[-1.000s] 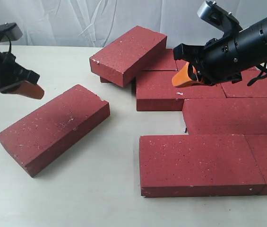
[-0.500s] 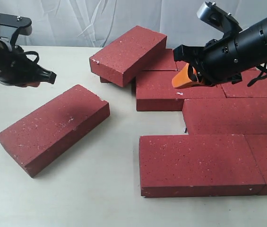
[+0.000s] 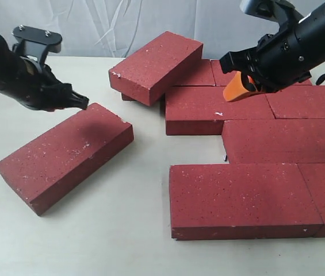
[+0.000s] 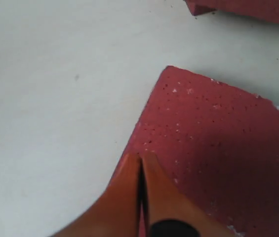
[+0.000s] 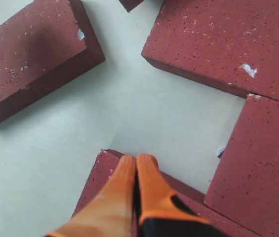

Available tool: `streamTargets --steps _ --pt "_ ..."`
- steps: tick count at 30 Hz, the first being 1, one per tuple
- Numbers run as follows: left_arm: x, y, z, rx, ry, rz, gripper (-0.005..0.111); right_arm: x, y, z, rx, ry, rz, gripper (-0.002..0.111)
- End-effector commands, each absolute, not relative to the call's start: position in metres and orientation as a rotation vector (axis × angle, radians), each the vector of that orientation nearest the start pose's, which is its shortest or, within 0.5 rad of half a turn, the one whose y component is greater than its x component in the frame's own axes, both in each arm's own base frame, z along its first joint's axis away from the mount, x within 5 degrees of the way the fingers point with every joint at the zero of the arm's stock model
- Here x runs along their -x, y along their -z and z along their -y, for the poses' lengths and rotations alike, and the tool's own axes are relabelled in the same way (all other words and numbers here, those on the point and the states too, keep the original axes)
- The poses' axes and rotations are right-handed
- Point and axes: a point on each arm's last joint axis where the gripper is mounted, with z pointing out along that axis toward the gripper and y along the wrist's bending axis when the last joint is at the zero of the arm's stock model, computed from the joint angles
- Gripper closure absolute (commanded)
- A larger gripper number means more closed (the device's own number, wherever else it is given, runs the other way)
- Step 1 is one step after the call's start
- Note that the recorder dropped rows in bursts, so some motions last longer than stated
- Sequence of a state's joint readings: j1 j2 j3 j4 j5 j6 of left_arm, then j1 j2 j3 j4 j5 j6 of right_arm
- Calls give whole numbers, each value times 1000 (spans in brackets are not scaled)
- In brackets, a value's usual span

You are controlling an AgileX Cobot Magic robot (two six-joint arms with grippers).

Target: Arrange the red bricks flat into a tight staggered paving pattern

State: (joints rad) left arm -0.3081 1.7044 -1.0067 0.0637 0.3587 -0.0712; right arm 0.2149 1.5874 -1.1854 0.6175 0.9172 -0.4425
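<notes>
Left hand (image 3: 77, 101), fingers shut and empty, at the far corner of the loose dark red speckled paving brick (image 3: 64, 156), which lies skewed on the pale surface (image 3: 122, 230), left of the laid bricks (image 3: 245, 198). I would push low, squaring it first. Right hand (image 3: 238, 91), likewise shut, hovers clear.

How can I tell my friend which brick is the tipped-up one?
Look at the paved patch of red bricks on the right of the table. At its far left corner, a tipped-up brick rests on top of others. It alone is raised and tilted; its neighbours lie flat.
</notes>
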Motion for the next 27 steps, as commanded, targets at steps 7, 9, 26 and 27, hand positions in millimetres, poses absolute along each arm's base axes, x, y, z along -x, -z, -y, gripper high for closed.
streamTargets --steps 7,9,26,27 --pt "-342 -157 121 -415 120 -2527 107 -307 -279 -109 477 -689 -2613 109" --pt "-342 -157 121 -418 121 -2528 107 -307 -279 -108 472 -684 -2606 109" --pt "-312 -155 185 -878 122 -2415 107 -307 -279 -108 479 -679 -2611 109" --pt "-312 -156 185 -889 115 -2404 107 -307 -279 -108 481 -680 -2613 109"
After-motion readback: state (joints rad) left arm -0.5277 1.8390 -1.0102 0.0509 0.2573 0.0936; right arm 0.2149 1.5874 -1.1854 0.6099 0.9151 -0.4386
